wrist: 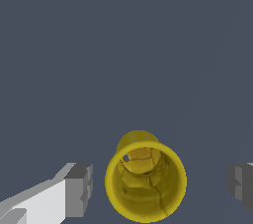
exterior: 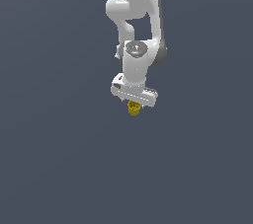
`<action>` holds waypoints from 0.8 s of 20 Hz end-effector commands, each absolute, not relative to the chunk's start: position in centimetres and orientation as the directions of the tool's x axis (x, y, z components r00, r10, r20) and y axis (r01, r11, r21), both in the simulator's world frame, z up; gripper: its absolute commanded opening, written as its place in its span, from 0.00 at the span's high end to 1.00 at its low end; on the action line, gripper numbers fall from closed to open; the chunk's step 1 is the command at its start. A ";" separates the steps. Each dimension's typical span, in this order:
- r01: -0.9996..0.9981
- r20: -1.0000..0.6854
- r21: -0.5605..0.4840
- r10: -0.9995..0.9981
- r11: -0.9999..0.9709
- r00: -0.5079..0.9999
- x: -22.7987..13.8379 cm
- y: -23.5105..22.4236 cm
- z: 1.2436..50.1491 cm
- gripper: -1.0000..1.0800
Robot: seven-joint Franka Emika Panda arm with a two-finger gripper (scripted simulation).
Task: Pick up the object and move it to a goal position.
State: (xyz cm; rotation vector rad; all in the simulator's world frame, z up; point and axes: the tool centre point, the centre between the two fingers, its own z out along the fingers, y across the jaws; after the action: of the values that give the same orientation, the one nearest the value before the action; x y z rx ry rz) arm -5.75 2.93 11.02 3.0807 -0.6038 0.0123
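Note:
The object [wrist: 146,181] is a small yellow-gold cup with a hollow top, standing upright on the dark grey floor. In the exterior view it [exterior: 133,109] peeks out just under the white hand. My gripper [wrist: 159,186] is open and straddles it. One grey fingertip [wrist: 81,188] is close beside the cup and the other fingertip [wrist: 239,181] stands farther off. Neither touches it. In the exterior view the gripper [exterior: 134,101] points straight down over the object, and its fingers are mostly hidden by the hand.
The white arm [exterior: 141,16] rises from the hand toward the top of the exterior view. A plain dark grey floor [exterior: 59,159] lies all around. No goal marker shows.

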 end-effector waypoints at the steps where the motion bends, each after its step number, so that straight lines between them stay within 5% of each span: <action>1: -0.414 0.006 0.000 -0.414 -0.910 0.910 -6.5 3.4 10.5 0.04; 16: -0.474 0.000 0.000 -0.474 -0.881 0.881 -7.9 4.2 9.4 0.04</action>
State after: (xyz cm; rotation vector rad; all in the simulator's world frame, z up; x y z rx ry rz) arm -7.88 4.20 9.56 3.0465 -0.7675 0.0006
